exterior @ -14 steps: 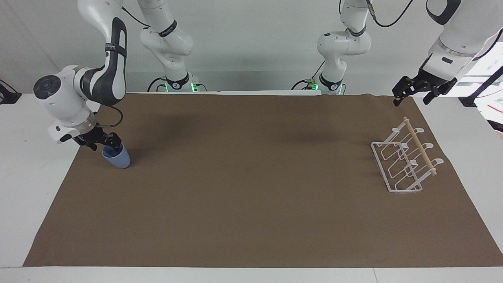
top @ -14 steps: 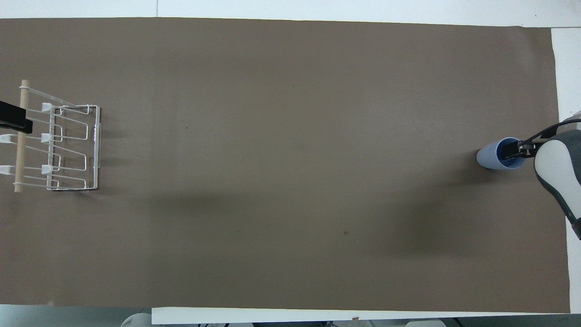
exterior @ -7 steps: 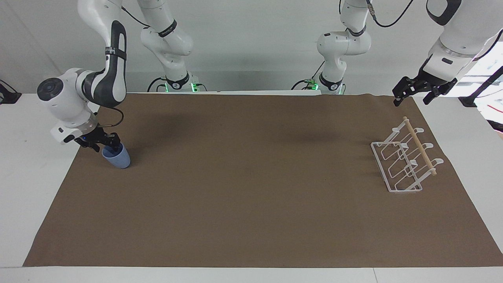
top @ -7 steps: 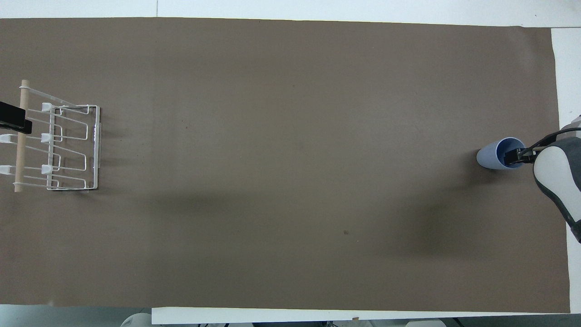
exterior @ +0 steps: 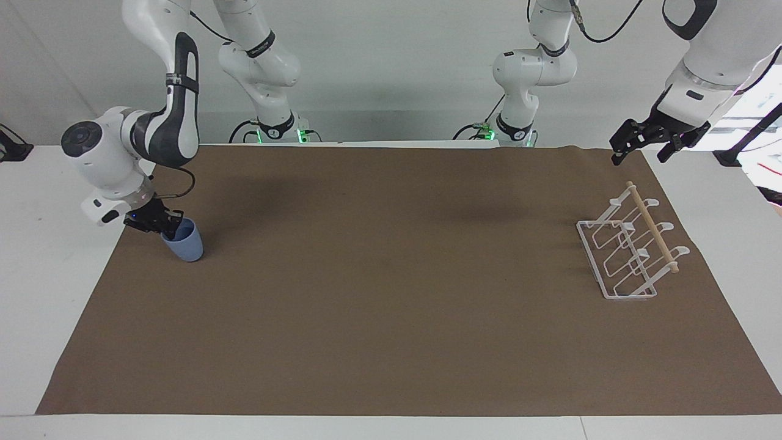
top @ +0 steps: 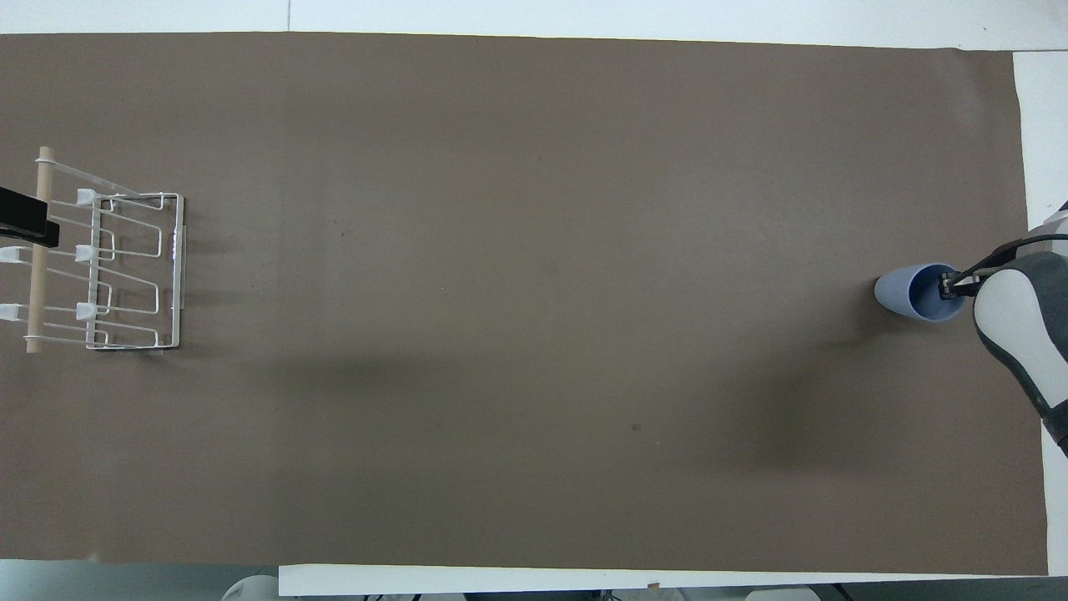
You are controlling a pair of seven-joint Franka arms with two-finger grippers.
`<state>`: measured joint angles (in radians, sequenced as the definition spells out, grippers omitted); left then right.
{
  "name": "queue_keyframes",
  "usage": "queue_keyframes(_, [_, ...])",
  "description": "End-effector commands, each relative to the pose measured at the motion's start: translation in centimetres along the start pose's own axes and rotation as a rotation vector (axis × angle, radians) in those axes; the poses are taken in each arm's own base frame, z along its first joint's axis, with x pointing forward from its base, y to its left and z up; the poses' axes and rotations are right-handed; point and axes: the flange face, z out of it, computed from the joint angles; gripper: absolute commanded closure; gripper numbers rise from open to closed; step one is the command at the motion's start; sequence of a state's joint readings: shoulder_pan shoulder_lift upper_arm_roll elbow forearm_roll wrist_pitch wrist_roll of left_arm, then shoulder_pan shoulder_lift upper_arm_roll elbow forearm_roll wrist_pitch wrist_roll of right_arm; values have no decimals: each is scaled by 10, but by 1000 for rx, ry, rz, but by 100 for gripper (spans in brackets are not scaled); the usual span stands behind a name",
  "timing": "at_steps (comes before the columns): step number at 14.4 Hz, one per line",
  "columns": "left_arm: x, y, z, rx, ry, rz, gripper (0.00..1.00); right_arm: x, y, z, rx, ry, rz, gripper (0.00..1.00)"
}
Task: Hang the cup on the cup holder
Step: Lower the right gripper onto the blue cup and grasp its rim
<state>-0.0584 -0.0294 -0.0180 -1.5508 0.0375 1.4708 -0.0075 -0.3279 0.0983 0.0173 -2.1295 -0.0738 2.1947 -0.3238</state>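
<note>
The light-blue cup [exterior: 186, 243] stands slightly tilted on the brown mat at the right arm's end of the table; it also shows in the overhead view [top: 905, 292]. My right gripper [exterior: 166, 227] is shut on the cup's rim, one finger inside the cup [top: 949, 288]. The white wire cup holder [exterior: 652, 227] with its wooden dowel stands at the left arm's end [top: 37, 284], with nothing on its prongs. My left gripper [exterior: 641, 156] hangs open in the air high over the holder's outer end, by its dowel, and waits [top: 25, 227].
A brown mat [exterior: 391, 275] covers most of the white table. Two more arm bases [exterior: 275, 128] stand at the robots' edge of the table.
The right gripper's fingers have closed on the cup's rim, and the cup has shifted and tilted a little with them. The left arm has not moved.
</note>
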Motion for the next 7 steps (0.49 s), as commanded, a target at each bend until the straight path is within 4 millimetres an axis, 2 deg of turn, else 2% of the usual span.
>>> queue_keyframes(1, [-9, -3, 2, 19, -47, -4, 0, -2, -2, -3, 2, 26, -15, 100])
queue_keyframes(2, [-13, -4, 3, 20, -69, -7, 0, 0, -2, -3, 4, 19, -18, 100])
queue_keyframes(3, [-15, -4, 5, 21, -75, -3, 0, 5, 0, -12, 1, 26, -20, 100])
queue_keyframes(5, [-16, -6, 7, 19, -78, -13, 0, 12, -4, -40, 17, -23, -31, 100])
queue_keyframes(6, [-18, -9, 7, 19, -82, -30, 0, 14, -16, -52, 40, -65, -50, 100])
queue_keyframes(7, [-19, -16, 9, 19, -91, -60, 0, 18, -43, -71, 129, -96, -56, 100])
